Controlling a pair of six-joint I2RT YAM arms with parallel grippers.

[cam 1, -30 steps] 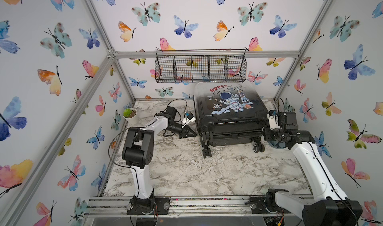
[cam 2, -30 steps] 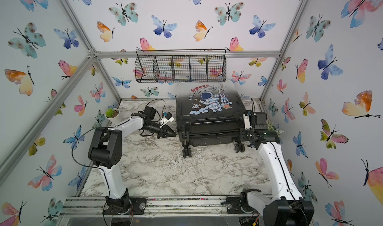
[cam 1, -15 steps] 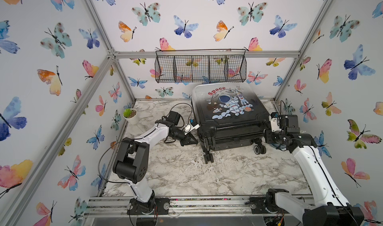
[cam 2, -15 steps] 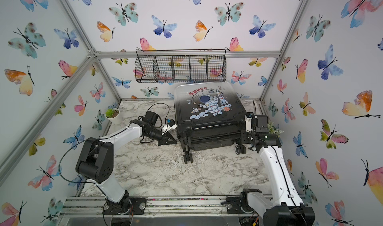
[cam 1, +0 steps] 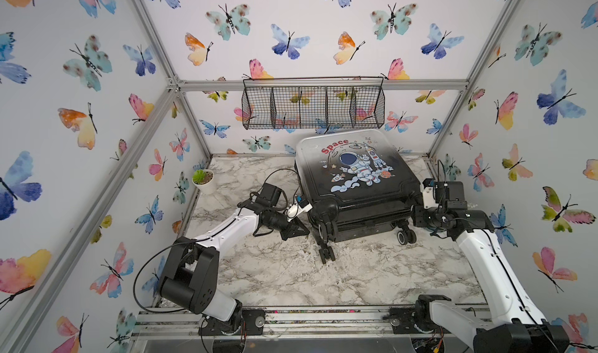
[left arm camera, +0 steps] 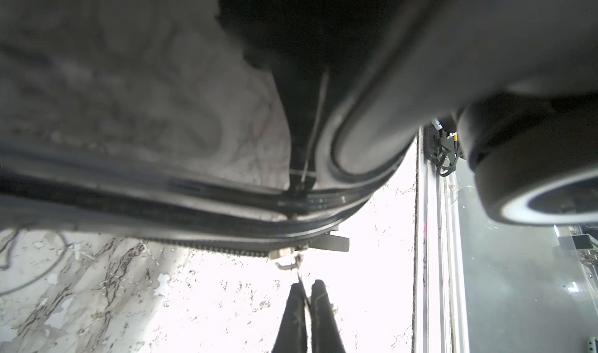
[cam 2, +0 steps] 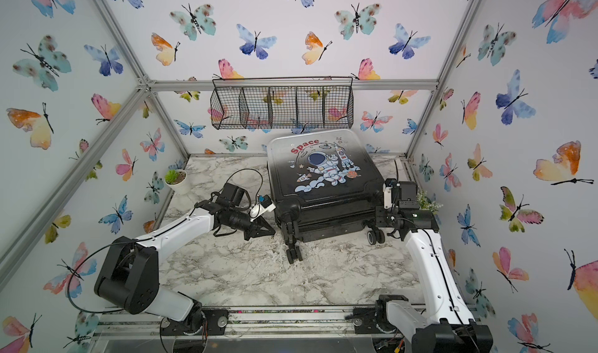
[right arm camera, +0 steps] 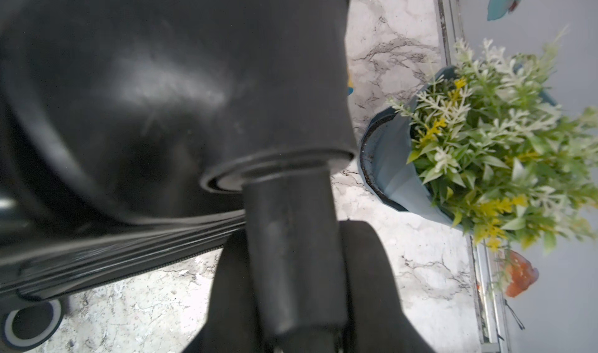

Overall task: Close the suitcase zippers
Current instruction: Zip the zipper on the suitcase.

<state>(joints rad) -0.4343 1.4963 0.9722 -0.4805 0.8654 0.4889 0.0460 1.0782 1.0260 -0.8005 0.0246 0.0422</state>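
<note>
**A:** How far along are you with the zippers (left arm camera: 210,247)?

**B:** Partway, by my reading. Your suitcase (cam 1: 356,176) lies print up on the marble surface (cam 1: 323,280), toward the back right, with its shells together. In the left wrist view the slider (left arm camera: 284,254) sits at a rounded corner of the rim. A run of bare teeth beside it is not yet meshed. You can't tell how much of the rim is already closed, and no second pull shows.

**A:** And the jaws?

**B:** Your left jaws are pressed fully together on the thin pull tab (left arm camera: 299,278) hanging off that slider. Your right jaws stand about half open, clamped on either side of the black wheel stem (right arm camera: 288,270), so they steady the case.

**A:** What has changed over the last second?

**B:** Your left arm (cam 1: 226,228) has drawn toward the front rail. The case has swung with it, so its near left corner has turned forward. The right arm has kept its grip.
</note>
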